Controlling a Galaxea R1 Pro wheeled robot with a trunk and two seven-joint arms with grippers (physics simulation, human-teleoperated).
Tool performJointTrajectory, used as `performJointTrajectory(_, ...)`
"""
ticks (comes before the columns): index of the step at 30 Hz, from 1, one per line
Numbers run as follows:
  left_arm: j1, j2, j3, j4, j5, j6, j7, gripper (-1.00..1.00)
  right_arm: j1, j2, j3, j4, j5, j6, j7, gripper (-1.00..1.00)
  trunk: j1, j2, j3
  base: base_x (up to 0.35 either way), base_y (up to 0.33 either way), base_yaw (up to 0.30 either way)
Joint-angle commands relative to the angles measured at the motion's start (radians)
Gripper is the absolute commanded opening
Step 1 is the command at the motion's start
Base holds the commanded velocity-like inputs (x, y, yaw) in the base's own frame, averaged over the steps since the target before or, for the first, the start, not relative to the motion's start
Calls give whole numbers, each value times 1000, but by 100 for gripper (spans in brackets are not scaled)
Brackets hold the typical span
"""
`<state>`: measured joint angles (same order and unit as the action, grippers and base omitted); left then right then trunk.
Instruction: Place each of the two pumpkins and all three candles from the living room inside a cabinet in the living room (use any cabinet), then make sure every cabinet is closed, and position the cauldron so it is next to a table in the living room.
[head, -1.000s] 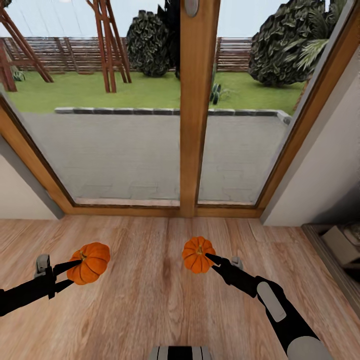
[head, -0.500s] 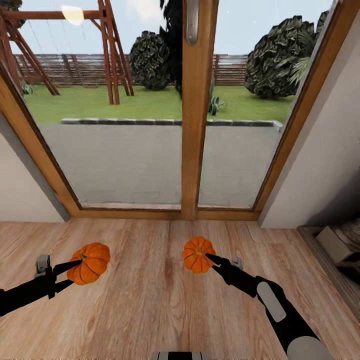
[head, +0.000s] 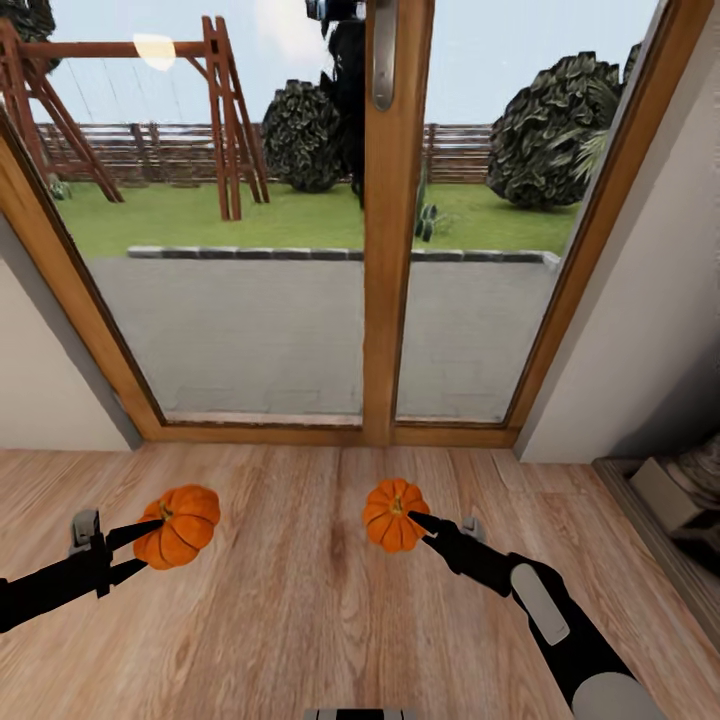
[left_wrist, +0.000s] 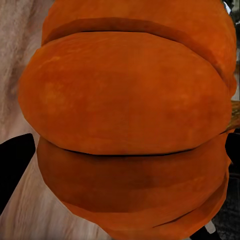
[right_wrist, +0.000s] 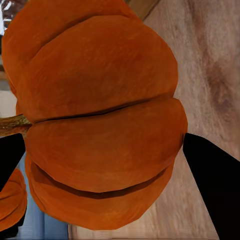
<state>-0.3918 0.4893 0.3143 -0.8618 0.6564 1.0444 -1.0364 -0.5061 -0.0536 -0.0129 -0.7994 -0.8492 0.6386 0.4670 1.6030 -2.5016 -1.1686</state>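
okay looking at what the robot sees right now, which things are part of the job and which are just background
Part of the job:
- pumpkin held in the left gripper
- second pumpkin held in the right gripper

Just background:
- glass door with its wooden frame
- wooden floor
- garden swing frame and bushes outside

Wood plank floor across lower half. Glazed door at 12 o'clock, wood frame, central post with metal handle. Pale walls: one at 9 o'clock, one at 3 o'clock. Outside: grey patio, lawn, wooden swing frame at 11 o'clock, fence, dark bushes at 1 o'clock. Bright daylight. Dark furniture edge at 4 o'clock, unclear.
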Motion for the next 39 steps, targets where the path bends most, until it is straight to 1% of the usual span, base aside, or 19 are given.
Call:
performJointTrajectory(1,0,0,0,0,-1,-1,3,-100,0,0,12,0,-1,0,0,-100,0,0,4,0,0,0)
performJointTrajectory(4,0,0,1,0,-1,-1,3,-100,0,0,24,0,-1,0,0,-100,-2,1,16,0,0,0)
performJointTrajectory(7,1,0,2,0,-1,-1,3,-100,0,0,27,0,-1,-1,-1,-100,-4,3,27,0,0,0)
performJointTrajectory(15,0,0,2,0,-1,-1,4,-100,-1,0,28,1,-1,-1,-1,-100,-35,59,52,0,0,0)
performJointTrajectory(20,0,0,2,0,-1,-1,4,-100,-3,0,28,2,-1,1,-1,-100,-35,59,50,0,0,140)
performJointTrajectory(29,0,0,2,0,-1,-1,5,-100,-3,0,28,2,-1,1,-1,-100,-69,122,70,0,0,228)
performJointTrajectory(39,0,0,3,0,-1,-3,9,-100,-3,-1,28,2,-1,-2,2,-100,-107,192,86,0,0,110)
